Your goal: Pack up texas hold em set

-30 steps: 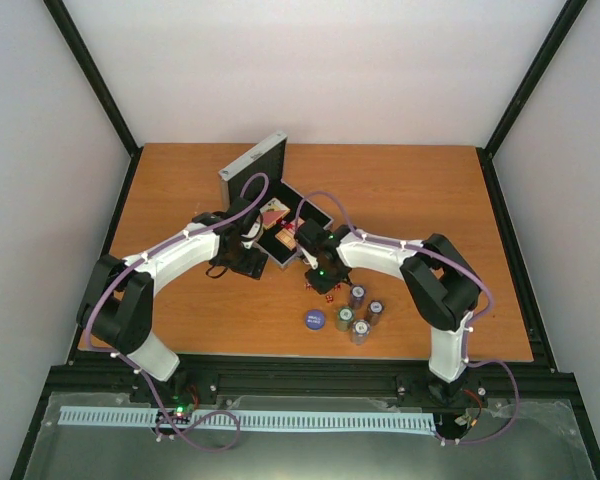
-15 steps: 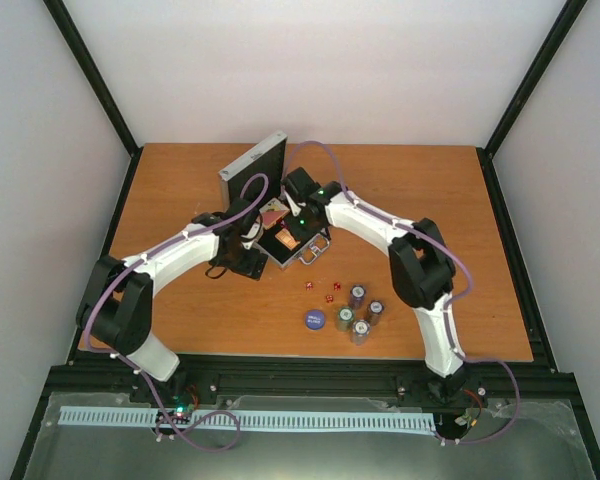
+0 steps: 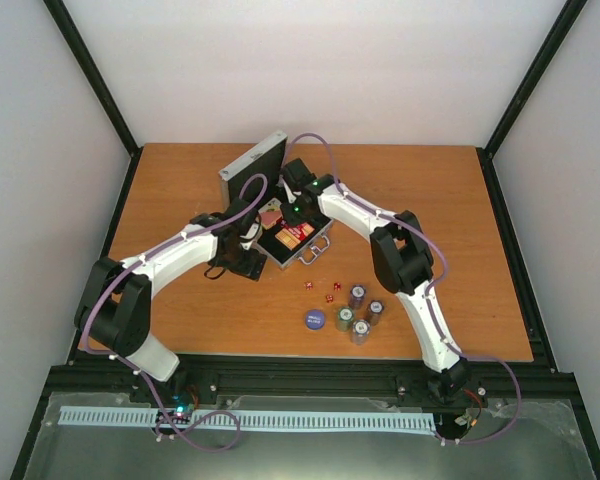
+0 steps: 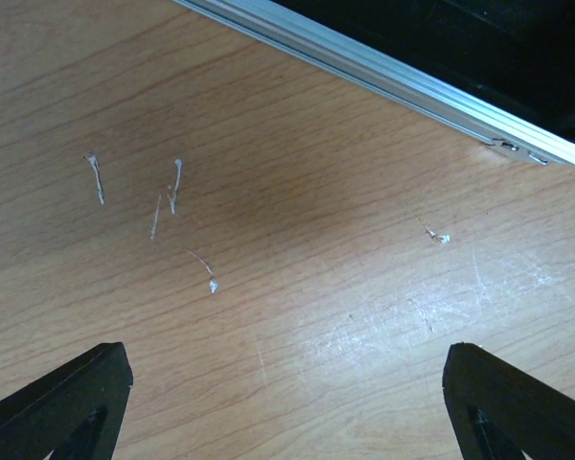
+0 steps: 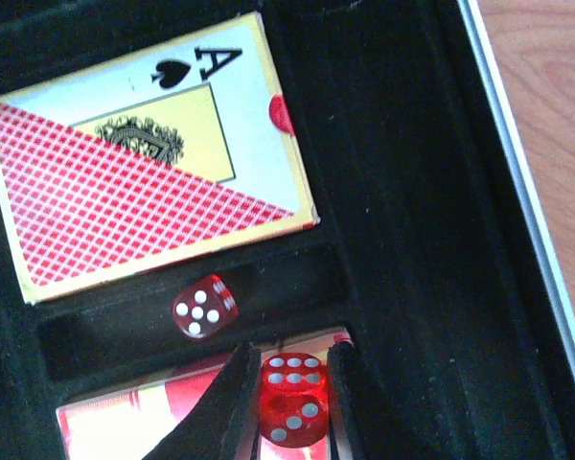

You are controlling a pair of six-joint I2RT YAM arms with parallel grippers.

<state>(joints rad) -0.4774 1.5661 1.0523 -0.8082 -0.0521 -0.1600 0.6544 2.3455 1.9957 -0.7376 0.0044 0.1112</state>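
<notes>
A robotics lab test cell: white panels (image 3: 320, 70) on black frame struts (image 3: 88, 70) wall in a wooden bench (image 3: 430, 190) on three sides, and a left arm (image 3: 175, 252) and a right arm (image 3: 360, 212) are bolted to a black rail (image 3: 310, 378) along its near edge

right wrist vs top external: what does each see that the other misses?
Right wrist only: red die pinched in the right gripper, a second die lying in a black slot. Top external only: chip stacks, blue disc, loose dice on the table. Both: open case, red-backed card deck.
</notes>
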